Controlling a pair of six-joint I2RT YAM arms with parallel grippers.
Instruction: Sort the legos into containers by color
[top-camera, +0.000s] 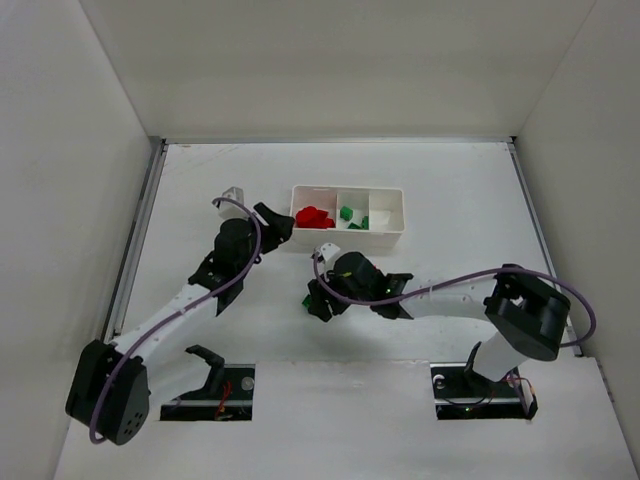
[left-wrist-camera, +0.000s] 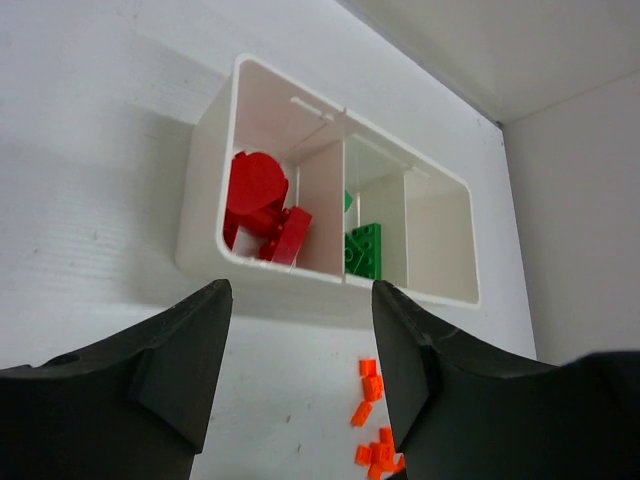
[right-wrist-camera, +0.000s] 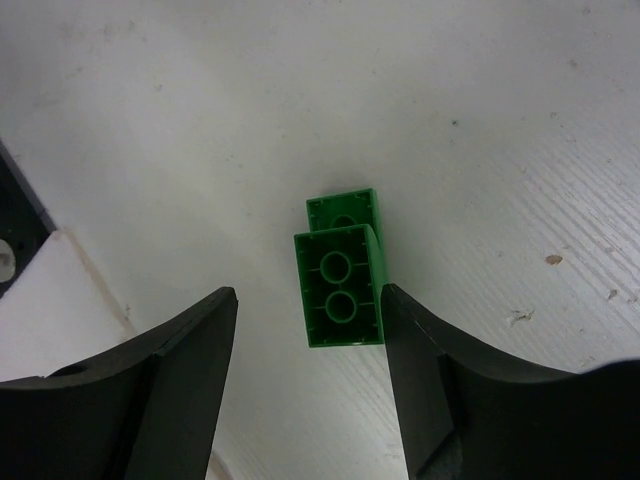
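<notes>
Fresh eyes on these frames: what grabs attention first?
The white tray stands out, with red bricks in its left compartment and green bricks in the middle one. Loose orange pieces lie on the table just in front of it. Nearer the arms, a green block, hollow underside showing, sits between the open jaws of the right gripper.

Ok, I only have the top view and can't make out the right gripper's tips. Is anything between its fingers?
Observer: Yes. A green brick sits between the right gripper fingers, hollow underside facing the wrist camera. The jaws are open, with a gap on one side, so it isn't clamped.
Operator: Any orange pieces out on the table? I see none from above.
Observer: Several orange pieces lie on the table in front of the tray, just ahead of the left gripper, which is open with nothing in it.
</notes>
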